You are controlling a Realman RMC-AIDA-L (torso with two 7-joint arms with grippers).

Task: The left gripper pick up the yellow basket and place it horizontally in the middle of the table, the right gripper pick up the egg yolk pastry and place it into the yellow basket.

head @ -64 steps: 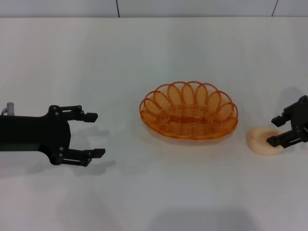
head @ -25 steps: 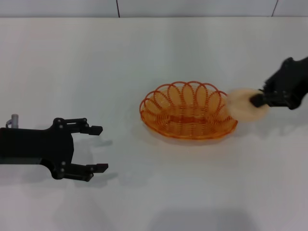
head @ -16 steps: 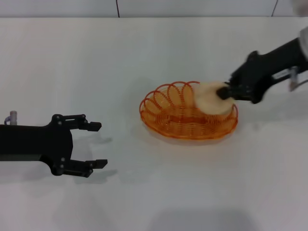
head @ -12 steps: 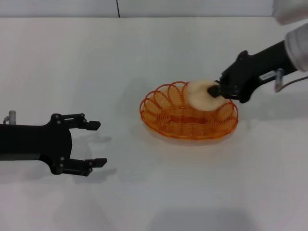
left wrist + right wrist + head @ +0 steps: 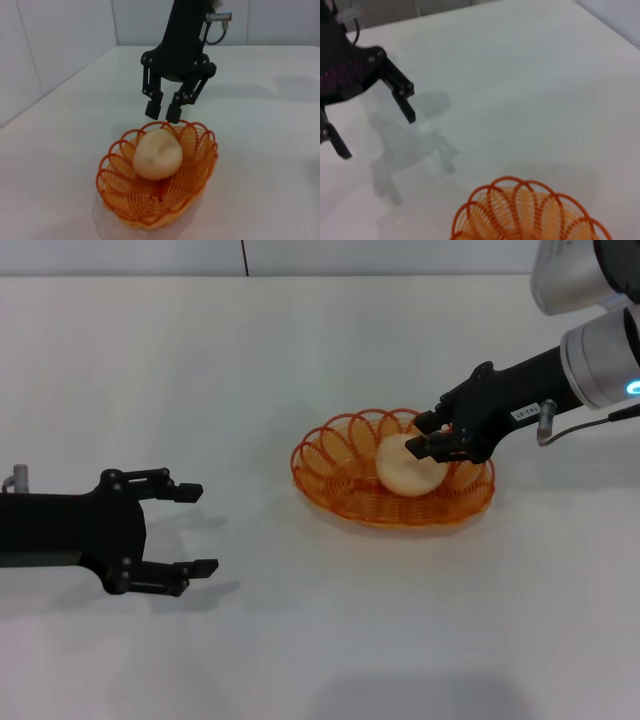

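One yellow basket, one egg yolk pastry, two tools | white bench, pale wall behind | pastry lies in basket, just under right tool, jaws nearly shut, not gripping it | left tool well apart to the left, jaws spread, holding nothing

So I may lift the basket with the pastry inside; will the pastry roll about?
Probably a little: the egg yolk pastry is rounded and leans against the wall of the yellow basket. It looks soft, dented on top. The looped rim should contain it.
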